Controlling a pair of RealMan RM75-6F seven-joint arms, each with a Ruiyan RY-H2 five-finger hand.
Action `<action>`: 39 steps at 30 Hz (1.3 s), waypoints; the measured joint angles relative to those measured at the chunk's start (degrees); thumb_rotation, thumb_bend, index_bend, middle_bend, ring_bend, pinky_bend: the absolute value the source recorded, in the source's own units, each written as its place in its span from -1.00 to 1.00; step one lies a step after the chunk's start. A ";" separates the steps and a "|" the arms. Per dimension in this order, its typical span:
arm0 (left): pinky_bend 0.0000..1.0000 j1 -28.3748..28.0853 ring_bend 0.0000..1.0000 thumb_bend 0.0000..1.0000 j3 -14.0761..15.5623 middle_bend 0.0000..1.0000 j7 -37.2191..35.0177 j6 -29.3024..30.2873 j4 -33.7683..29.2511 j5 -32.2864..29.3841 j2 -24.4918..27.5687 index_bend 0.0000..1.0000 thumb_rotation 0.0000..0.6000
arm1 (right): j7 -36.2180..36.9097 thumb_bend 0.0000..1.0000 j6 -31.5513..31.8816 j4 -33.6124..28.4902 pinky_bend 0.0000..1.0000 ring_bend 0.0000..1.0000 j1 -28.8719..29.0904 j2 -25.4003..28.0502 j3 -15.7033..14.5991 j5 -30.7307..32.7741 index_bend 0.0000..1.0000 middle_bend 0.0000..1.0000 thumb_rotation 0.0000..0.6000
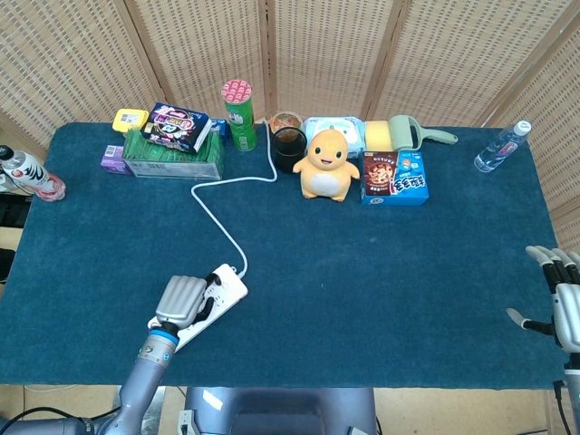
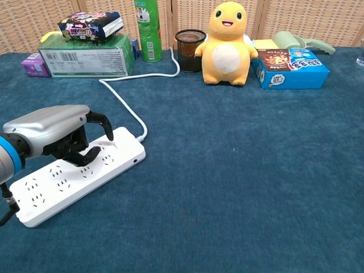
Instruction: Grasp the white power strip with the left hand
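White power strip [image 2: 74, 176] lies on blue tablecloth [image 2: 244, 187].

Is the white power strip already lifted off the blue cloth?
No, the power strip lies flat on the blue cloth while the left hand sits over its middle.

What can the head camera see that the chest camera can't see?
Only the head view shows the robot's right hand, open at the table's right edge, the whole clear plastic water bottle and the bottle with a red base at the far left.

Only the chest view shows the sockets on the white power strip up close, with the dark fingers curled over it.

Both show the left hand, the white cable, the yellow plush toy and the blue snack box.
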 measured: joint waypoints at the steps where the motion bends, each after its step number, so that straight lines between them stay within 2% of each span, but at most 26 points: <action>1: 1.00 -0.12 1.00 0.11 0.05 1.00 0.09 -0.02 0.18 -0.17 -0.13 -0.31 1.00 | 0.09 -1.00 -0.05 0.03 -1.00 -0.76 0.03 0.01 0.01 0.00 -0.72 -0.71 1.00; 15: 1.00 -1.89 1.00 0.09 0.04 1.00 -0.35 -0.69 2.57 -2.76 -2.12 -0.31 1.00 | 0.93 -1.00 -0.45 0.04 -1.00 -0.77 0.02 0.42 0.04 0.36 -0.73 -0.72 1.00; 39: 1.00 -4.04 1.00 0.08 0.44 1.00 0.81 0.64 2.00 -4.67 -2.22 -0.31 1.00 | 2.03 -1.00 -0.16 0.43 -1.00 -0.77 -0.13 0.75 0.48 0.78 -0.74 -0.72 1.00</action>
